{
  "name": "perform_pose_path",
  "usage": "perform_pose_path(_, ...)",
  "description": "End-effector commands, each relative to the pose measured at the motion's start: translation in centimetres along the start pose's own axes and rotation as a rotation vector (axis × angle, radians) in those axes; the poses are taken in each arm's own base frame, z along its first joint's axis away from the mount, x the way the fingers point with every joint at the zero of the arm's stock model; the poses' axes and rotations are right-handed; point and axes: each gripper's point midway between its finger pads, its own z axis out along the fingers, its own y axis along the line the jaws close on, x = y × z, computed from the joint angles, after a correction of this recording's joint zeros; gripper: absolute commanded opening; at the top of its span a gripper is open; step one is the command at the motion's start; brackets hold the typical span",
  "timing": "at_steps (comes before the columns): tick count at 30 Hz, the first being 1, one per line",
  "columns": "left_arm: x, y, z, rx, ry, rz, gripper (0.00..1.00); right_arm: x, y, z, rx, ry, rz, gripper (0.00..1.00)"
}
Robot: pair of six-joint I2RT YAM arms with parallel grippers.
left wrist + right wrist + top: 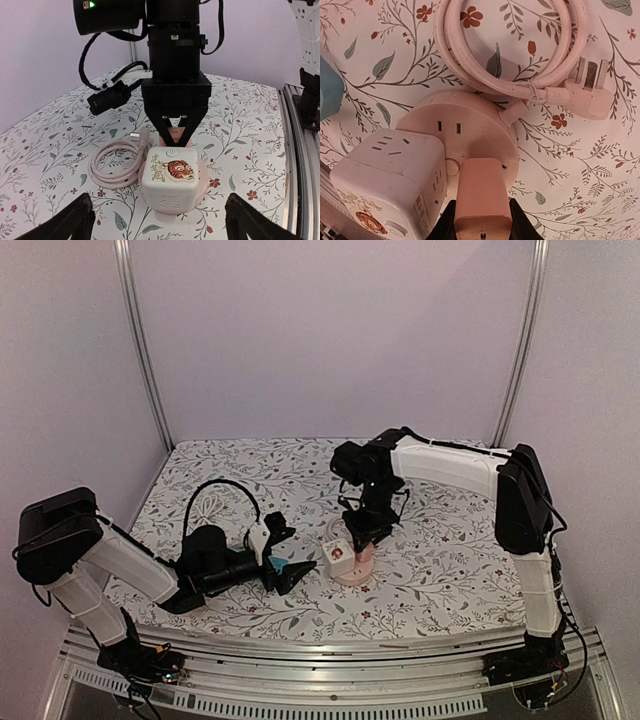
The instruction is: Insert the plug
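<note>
Right gripper (482, 222) clamps the pink plug (481, 192), long axis along the gripper's own; the round socket base (470, 120) lies directly beneath its tip, nearer this arm.

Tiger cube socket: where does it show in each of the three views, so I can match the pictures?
Top external: the tiger cube sits a little below the picture's centre.
Left wrist: centre, lower half, tiger face toward the camera.
Right wrist: lower left corner, beside the pink plug.
Shared landmark: the round pink base under the cube.
</note>
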Motion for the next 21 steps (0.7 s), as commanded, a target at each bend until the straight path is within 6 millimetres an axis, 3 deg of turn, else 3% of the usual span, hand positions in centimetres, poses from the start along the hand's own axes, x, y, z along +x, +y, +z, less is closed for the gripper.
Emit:
perform_pose_path(1,-0.3,0.5,0.2,-0.004,-0.013,-0.01,0.9,0.2,-0.7,1.2,0.104,0.026,0.003,0.0)
perform_pose_path(21,-0.5,0.3,0.1,0.01,-0.014,-0.017,0.9,0.7,-1.2,4.1,0.223,0.06,0.021,0.0)
